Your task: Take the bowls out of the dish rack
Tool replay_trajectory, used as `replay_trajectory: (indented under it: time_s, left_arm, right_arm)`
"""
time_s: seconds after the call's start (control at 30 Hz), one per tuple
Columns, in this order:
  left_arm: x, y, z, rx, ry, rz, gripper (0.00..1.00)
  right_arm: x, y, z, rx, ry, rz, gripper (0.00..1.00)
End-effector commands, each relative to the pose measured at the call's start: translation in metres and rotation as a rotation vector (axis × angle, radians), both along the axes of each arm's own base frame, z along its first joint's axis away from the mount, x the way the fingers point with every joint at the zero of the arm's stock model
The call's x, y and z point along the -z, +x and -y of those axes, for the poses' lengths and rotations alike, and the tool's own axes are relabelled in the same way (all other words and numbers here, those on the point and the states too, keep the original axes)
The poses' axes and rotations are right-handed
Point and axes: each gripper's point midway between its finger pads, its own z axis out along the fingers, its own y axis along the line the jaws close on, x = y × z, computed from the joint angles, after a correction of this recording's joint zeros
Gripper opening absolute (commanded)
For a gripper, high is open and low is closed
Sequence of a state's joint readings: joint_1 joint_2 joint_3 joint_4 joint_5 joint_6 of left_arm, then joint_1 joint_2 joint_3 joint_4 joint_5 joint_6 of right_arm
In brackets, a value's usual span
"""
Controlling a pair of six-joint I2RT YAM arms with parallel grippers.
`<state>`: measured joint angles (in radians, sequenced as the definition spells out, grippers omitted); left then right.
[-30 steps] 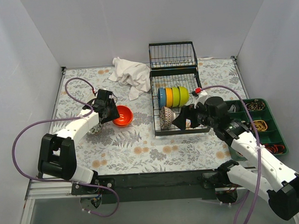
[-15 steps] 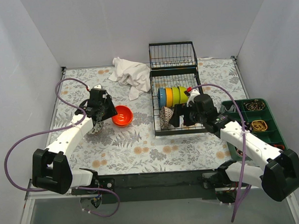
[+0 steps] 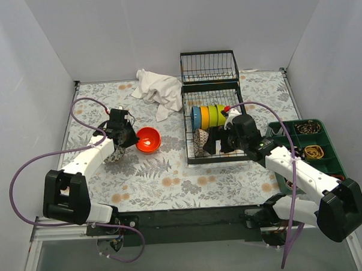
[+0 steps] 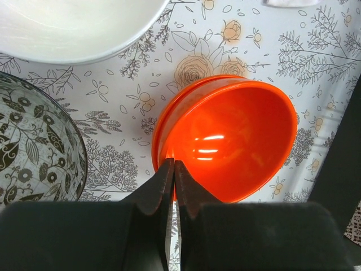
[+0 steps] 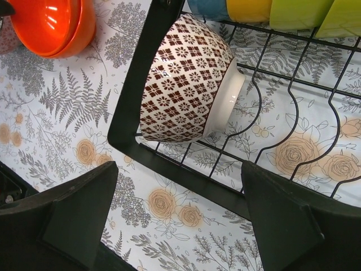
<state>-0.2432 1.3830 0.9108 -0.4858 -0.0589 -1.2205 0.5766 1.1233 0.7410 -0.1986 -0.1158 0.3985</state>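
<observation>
Left claw (image 4: 173, 169) closed, right claw (image 5: 180, 189) wide over bowl (image 5: 183, 79)

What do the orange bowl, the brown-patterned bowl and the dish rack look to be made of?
Orange bowl: probably glossy plastic; sharp light streaks, uniform colour. Brown-patterned bowl: likely glazed ceramic; printed diamond pattern, plain white foot ring. Dish rack: thin black wire, seemingly coated metal with a matte finish.
</observation>
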Motion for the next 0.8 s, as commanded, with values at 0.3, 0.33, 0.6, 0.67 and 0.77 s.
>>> replay_trajectory:
  time_s: [0.3,0.33,0.6,0.67,0.77]
  left_arm:
    - [-0.050,-0.007,0.006,0.035,-0.066,0.108,0.47]
    - [-0.062,-0.010,0.004,0.034,-0.073,0.142,0.50]
    - [-0.109,-0.036,0.006,0.062,-0.137,0.275,0.84]
    - [-0.115,-0.043,0.005,0.060,-0.142,0.291,0.89]
    - [-0.114,-0.051,0.004,0.064,-0.152,0.289,0.96]
  right_arm:
    - [-0.010,0.028,-0.006,0.083,-0.055,0.088,0.99]
    - [-0.010,0.030,-0.007,0.097,-0.055,0.085,0.99]
    - [0.001,0.045,-0.020,0.159,-0.078,0.060,0.99]
    - [0.004,0.046,-0.022,0.159,-0.077,0.048,0.99]
    - [0.012,0.049,-0.025,0.165,-0.089,0.034,0.98]
